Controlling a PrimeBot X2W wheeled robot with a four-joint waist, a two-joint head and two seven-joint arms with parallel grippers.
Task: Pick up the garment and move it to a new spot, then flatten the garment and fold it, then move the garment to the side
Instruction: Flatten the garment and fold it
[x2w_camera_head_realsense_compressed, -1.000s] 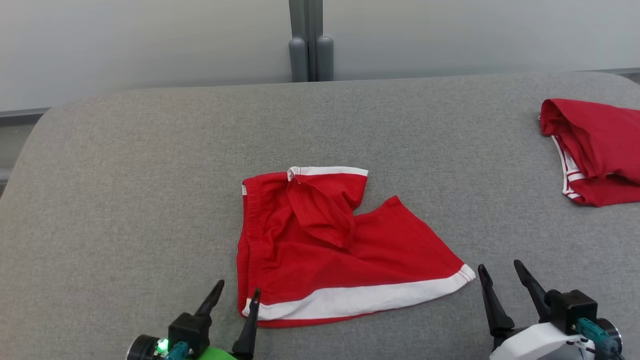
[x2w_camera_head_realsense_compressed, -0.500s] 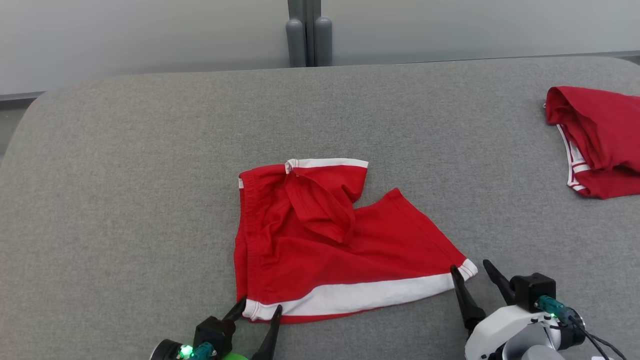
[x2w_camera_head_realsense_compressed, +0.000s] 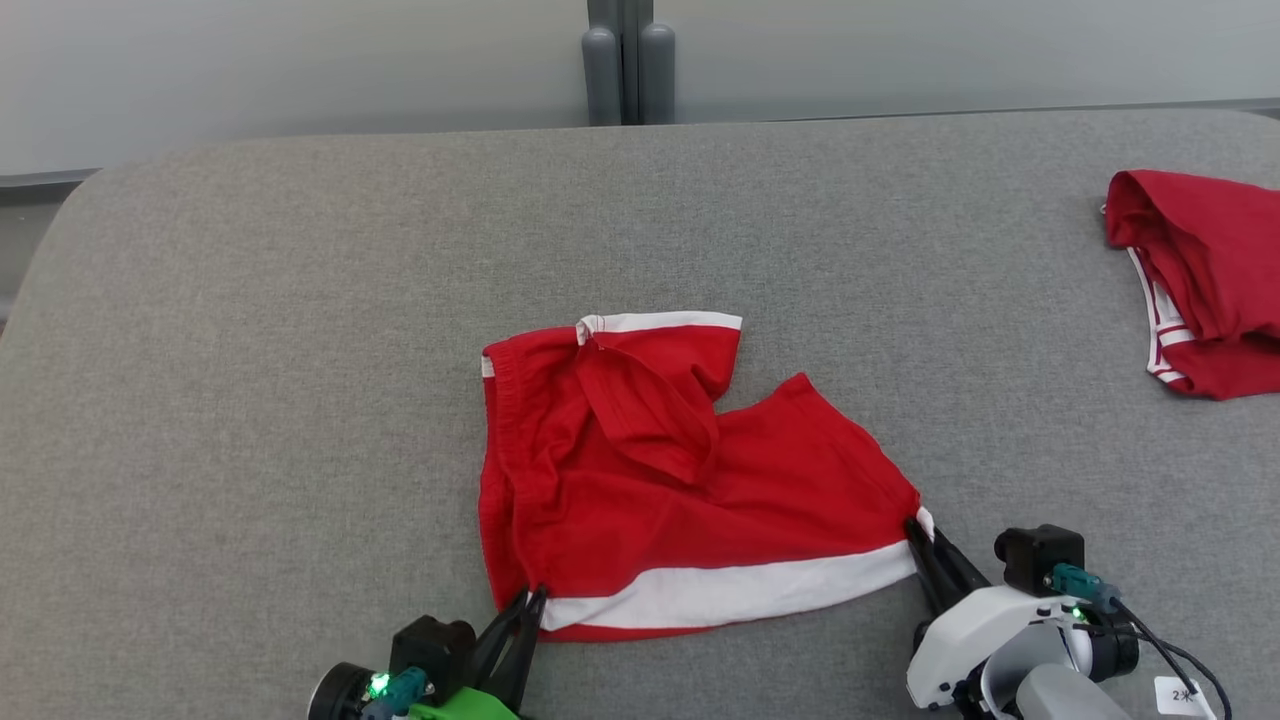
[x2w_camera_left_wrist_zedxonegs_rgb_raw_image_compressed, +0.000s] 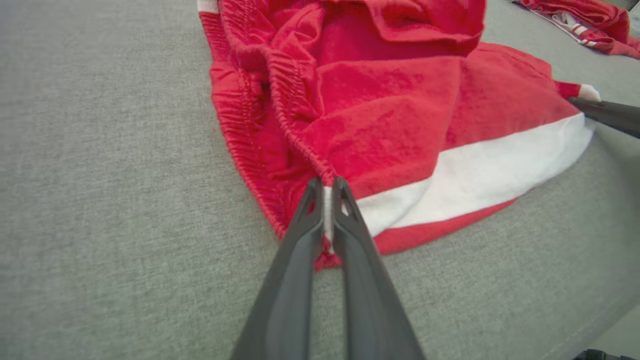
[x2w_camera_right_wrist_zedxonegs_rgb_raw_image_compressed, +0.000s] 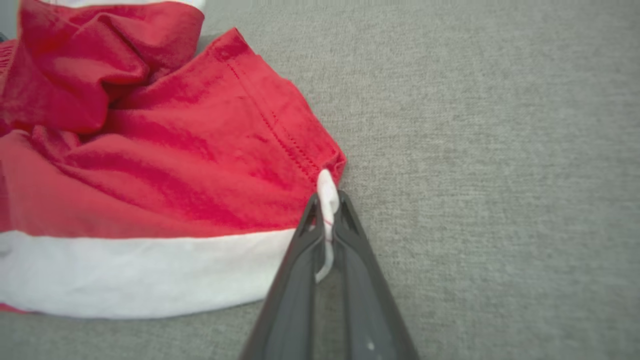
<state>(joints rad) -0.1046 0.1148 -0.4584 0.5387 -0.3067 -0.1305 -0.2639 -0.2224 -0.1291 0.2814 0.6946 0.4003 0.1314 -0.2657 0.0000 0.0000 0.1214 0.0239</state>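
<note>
Left tool (x2w_camera_left_wrist_zedxonegs_rgb_raw_image_compressed: 327, 186), right tool (x2w_camera_right_wrist_zedxonegs_rgb_raw_image_compressed: 327, 204) tight on garment (x2w_camera_head_realsense_compressed: 690, 500)

Obstacles: garment (x2w_camera_head_realsense_compressed: 700, 500) at centre, second red garment (x2w_camera_head_realsense_compressed: 1210, 280) far right, grey posts (x2w_camera_head_realsense_compressed: 628, 75) behind far edge. Table (x2w_camera_head_realsense_compressed: 250, 350) left, far side: passable.

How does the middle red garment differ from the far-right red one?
The middle garment lies mostly spread, pinched at its near corners by the left gripper and right gripper; the right garment sits bunched, untouched. The middle garment has a broad white band; the right garment, thin striped trim. Both are red.
</note>
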